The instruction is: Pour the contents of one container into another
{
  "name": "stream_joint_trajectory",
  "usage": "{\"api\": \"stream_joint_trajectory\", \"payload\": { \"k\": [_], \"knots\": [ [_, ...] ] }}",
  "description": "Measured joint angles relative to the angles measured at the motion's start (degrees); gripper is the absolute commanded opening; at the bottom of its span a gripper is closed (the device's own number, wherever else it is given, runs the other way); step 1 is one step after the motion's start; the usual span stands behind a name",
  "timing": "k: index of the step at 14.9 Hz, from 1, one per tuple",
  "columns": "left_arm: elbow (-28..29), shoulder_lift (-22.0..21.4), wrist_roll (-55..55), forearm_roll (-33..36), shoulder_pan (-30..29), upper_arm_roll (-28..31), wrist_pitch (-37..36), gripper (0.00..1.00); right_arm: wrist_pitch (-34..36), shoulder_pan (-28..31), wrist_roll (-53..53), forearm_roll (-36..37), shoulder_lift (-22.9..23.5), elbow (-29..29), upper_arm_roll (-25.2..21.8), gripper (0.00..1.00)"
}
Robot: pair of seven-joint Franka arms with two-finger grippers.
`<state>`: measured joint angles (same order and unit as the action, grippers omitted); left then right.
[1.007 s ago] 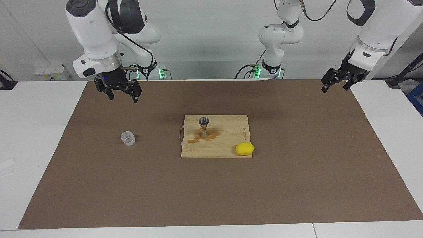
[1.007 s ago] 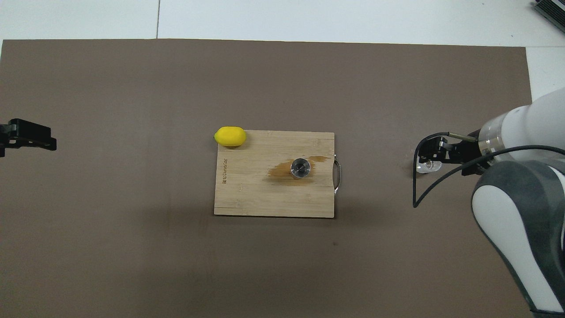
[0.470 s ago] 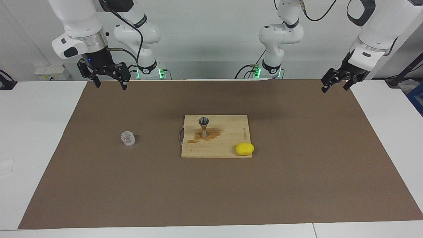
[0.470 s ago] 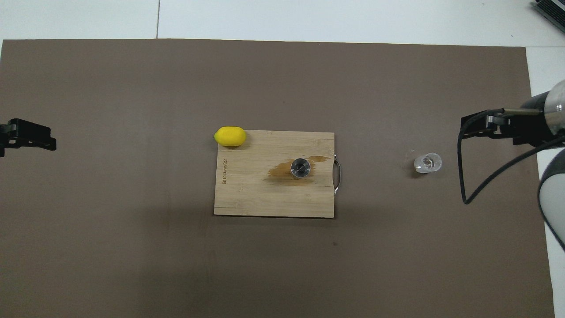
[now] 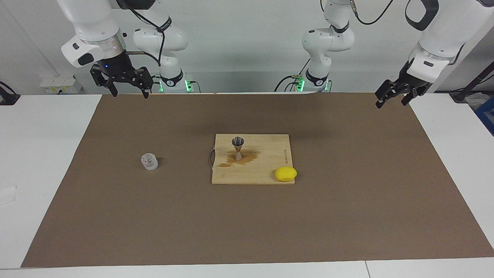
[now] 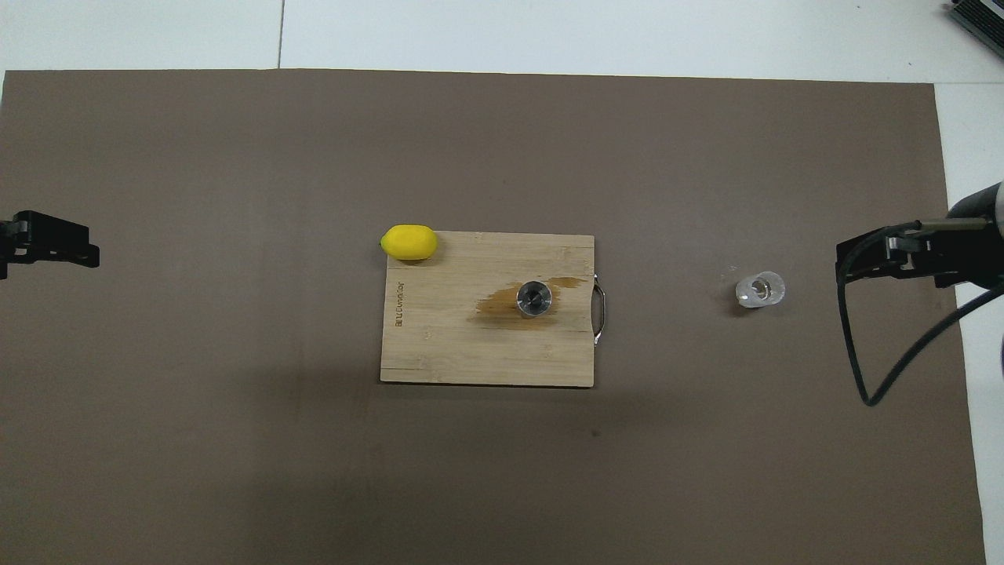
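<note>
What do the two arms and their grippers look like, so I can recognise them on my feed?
Both arms are glossy white with dark grey joint bands and black cables. The right gripper is black with two fingers, a small blue light and a silver wrist ring above it. The left gripper is black too, under a white wrist. Green lights glow at both bases.

From overhead, you see only the tip of the left gripper (image 6: 49, 244); the picture's edge cuts off the rest of it and all of its arm. The right gripper (image 6: 894, 255) is seen from above near the other edge, so you can't tell from there how its fingers stand. The jigger (image 6: 533, 298) shows you only its round mouth; its waist and foot are hidden beneath. What the glass (image 5: 149, 161) holds is too small for you to tell. The lettering on the board (image 6: 439, 345) is too small to read.
</note>
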<state>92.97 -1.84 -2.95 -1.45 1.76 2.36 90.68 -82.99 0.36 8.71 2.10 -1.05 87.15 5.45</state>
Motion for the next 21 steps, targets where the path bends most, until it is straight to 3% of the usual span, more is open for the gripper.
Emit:
{"api": "stream_joint_trajectory", "payload": {
  "k": [3, 7, 21],
  "knots": [
    [0.0, 0.0, 0.0, 0.0, 0.0, 0.0, 0.0, 1.0, -0.1, 0.0, -0.2, -0.1, -0.4, 1.4, 0.0, 0.99],
    [0.0, 0.0, -0.1, 0.0, 0.0, 0.0, 0.0, 1.0, -8.2, 0.1, -0.4, -0.2, -1.9, 7.0, -0.1, 1.0],
    [0.0, 0.0, -0.2, 0.0, 0.0, 0.0, 0.0, 1.0, -7.6, 0.0, -0.4, -0.3, -3.6, 9.7, 0.0, 1.0]
  ]
}}
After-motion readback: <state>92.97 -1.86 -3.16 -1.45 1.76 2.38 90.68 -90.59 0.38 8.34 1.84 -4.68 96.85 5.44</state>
